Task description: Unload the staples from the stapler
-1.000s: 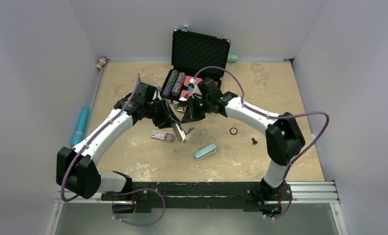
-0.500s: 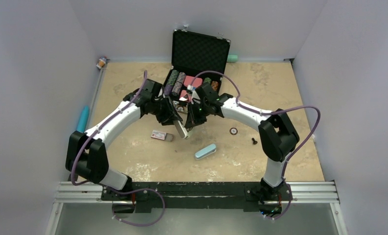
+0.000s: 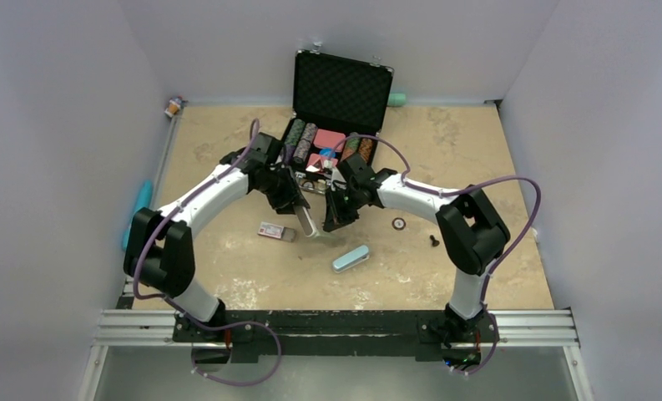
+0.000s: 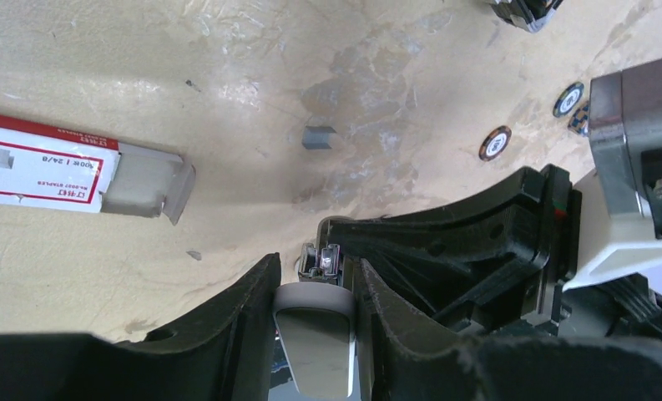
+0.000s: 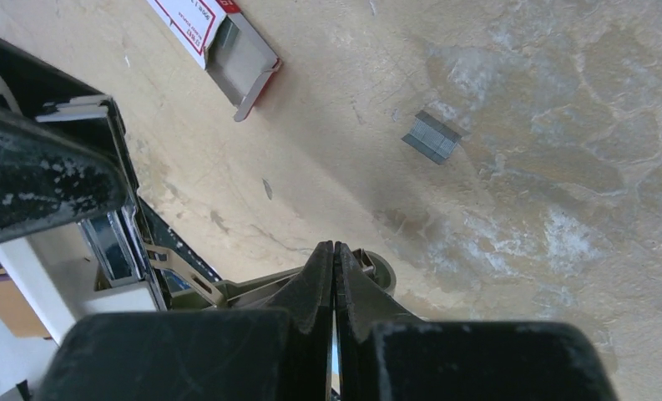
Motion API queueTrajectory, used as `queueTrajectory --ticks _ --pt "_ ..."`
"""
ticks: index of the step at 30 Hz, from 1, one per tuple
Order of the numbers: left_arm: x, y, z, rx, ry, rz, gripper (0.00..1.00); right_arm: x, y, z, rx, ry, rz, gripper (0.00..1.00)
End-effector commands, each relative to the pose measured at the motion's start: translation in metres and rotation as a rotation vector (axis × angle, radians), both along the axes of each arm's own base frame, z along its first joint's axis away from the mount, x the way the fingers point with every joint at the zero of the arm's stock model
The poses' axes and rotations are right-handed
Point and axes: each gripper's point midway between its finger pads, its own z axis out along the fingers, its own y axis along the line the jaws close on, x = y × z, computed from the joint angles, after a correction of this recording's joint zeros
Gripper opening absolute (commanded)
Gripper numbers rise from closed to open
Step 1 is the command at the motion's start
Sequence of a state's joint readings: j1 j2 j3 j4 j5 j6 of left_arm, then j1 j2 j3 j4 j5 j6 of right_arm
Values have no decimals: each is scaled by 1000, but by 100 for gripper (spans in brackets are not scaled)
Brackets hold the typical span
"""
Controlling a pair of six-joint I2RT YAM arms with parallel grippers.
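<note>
My left gripper [image 4: 313,271] is shut on the silver-grey stapler [image 4: 315,334], held above the table with its metal magazine end [image 4: 323,261] sticking out past the fingers. In the top view the stapler [image 3: 307,220] hangs between both grippers. My right gripper [image 5: 334,246] is shut with nothing between its fingers, and its tips rest against the stapler's olive-grey lower arm [image 5: 252,288]. A short grey strip of staples [image 4: 317,137] lies loose on the table below, also visible from the right wrist as the staples [image 5: 432,136].
A red-and-white staple box [image 3: 275,231] lies open left of the stapler. A teal case [image 3: 350,259] sits nearer. An open black case [image 3: 336,100] of poker chips stands behind. A loose chip [image 3: 399,223] and a small black piece [image 3: 434,241] lie to the right.
Both arms have drawn their elbows in. The right gripper has come down and nearer, to the stapler's lower end. The left gripper kept hold of the stapler, which is spread open wider.
</note>
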State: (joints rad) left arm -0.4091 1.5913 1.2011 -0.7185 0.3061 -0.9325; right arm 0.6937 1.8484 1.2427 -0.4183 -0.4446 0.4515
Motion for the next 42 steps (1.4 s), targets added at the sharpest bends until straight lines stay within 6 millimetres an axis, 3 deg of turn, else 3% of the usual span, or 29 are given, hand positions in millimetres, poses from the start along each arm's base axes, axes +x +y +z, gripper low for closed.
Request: queueTrajectory --ticks 1,23,24,25,26,27,28,35,38,42 --pt "22 -1 -1 20 -46 28 0 -6 4 15 39 -16 37 0" --pt "10 -4 29 -61 -109 21 0 -10 3 49 82 -54 57 0" --pt "7 -5 32 -72 -116 16 0 -8 0 54 69 -75 57 4" --pt "5 -4 35 -82 -128 9 0 -4 -5 59 48 -98 50 25" --pt "1 -4 39 -89 -137 0 0 1 -11 65 28 -126 39 65" --pt "-3 -3 45 -99 -153 -7 0 5 -16 73 20 -150 31 94" --pt "-7 -3 48 -107 -162 -19 0 10 -20 83 21 -172 18 98" --pt "-29 0 81 -167 -254 -70 0 29 -36 161 155 -263 -76 99" --pt "-37 0 100 -209 -311 -80 0 17 -33 193 266 -263 -102 99" --pt "-48 -4 130 -297 -382 -98 0 -22 -24 243 539 -239 -71 99"
